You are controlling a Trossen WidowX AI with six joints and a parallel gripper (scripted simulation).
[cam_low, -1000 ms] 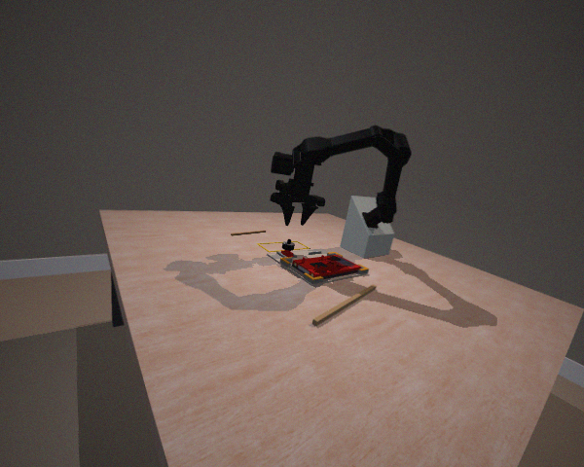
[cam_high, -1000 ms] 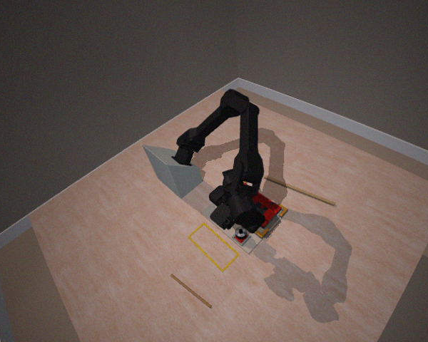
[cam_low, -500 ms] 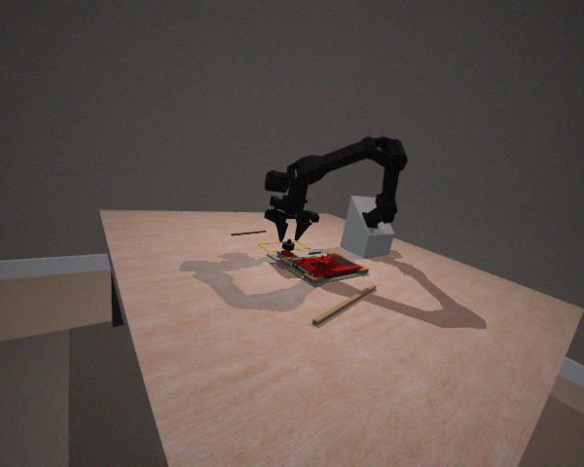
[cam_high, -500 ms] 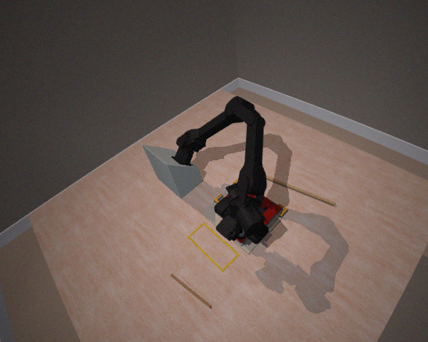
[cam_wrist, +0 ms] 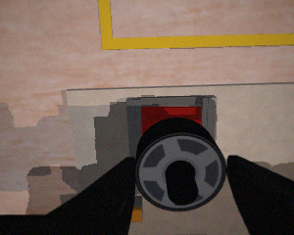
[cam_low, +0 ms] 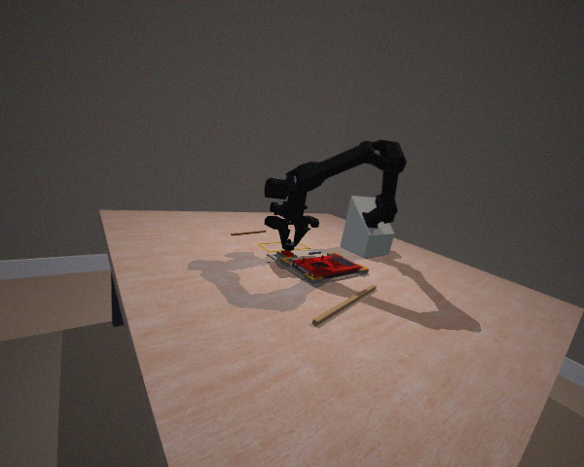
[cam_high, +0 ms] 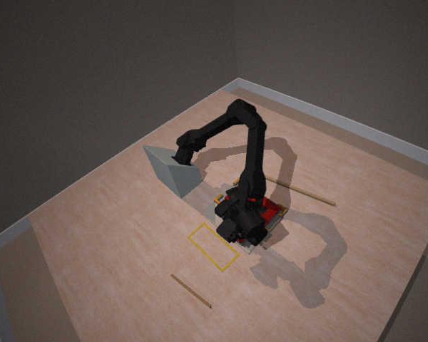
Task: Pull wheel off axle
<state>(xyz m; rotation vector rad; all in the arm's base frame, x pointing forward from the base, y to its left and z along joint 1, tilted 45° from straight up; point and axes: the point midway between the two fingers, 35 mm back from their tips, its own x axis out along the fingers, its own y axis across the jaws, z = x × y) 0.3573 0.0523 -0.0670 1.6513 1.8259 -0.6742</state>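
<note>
The wheel (cam_wrist: 203,170), with a black tyre and grey spoked hub, sits around the black upright axle (cam_wrist: 181,185) above a small red block (cam_wrist: 169,113) (cam_low: 286,253). My gripper (cam_wrist: 180,164) (cam_low: 288,245) points down and is shut on the wheel, one fingertip against each side of the tyre. It is low over the pale plate (cam_wrist: 255,117). In the top view the arm hides the wheel and fingertips. The marked area, a yellow outline (cam_high: 205,254) (cam_low: 263,247) (cam_wrist: 186,43), lies on the table beside the plate, with nothing in it.
A red board (cam_high: 271,210) (cam_low: 332,264) lies on the plate between orange corner pieces. One wooden strip (cam_high: 190,291) (cam_low: 248,233) lies beyond the marked area, another strip (cam_high: 306,194) (cam_low: 345,304) on the opposite side. The arm's base stands on a grey wedge block (cam_high: 188,182) (cam_low: 355,235).
</note>
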